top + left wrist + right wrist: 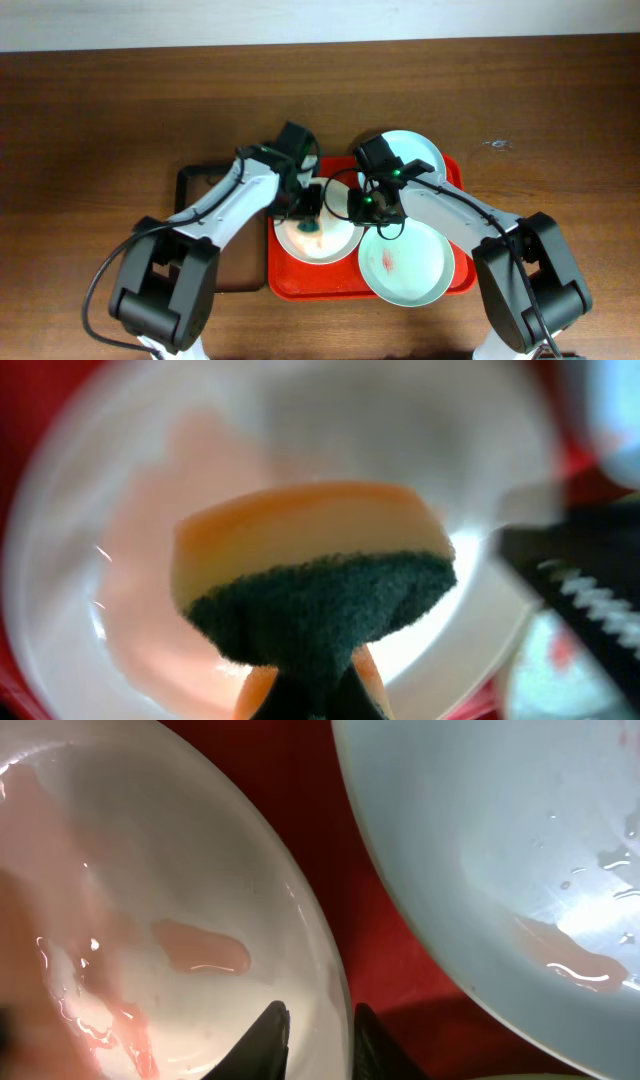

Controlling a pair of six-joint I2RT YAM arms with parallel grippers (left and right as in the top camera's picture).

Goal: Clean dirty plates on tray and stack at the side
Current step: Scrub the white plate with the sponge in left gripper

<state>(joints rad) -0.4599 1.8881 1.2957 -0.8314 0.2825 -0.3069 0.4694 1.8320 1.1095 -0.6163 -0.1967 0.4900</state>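
The white plate (330,245) lies in the left half of the red tray (300,285), its inside glossy with a thin pink film. The left gripper (308,212) is clamped on a yellow sponge (315,560) with a dark green scouring face, held low over the middle of this plate. The right gripper (320,1018) sits at the plate's right edge. Its 2 fingers are slightly parted, 1 inside the rim and 1 outside, and I cannot tell whether they pinch it.

The pale green plate (410,265) fills the tray's near right corner with a red smear at its centre. Its left edge is just beside the white plate, and its near edge hangs a little over the tray's rim. The pale blue plate (415,150) sits at the far right corner and overhangs the far rim. In the right wrist view, only a narrow strip of red tray floor separates the white plate from a neighbouring plate (500,840). That plate carries a pink streak, and I cannot tell which of the other 2 it is.

The 3 plates leave little bare tray. A smaller black tray (190,180) lies just left of the red one, partly under the left arm. The brown wooden table (100,120) runs wide on the left, on the right and along the far side.
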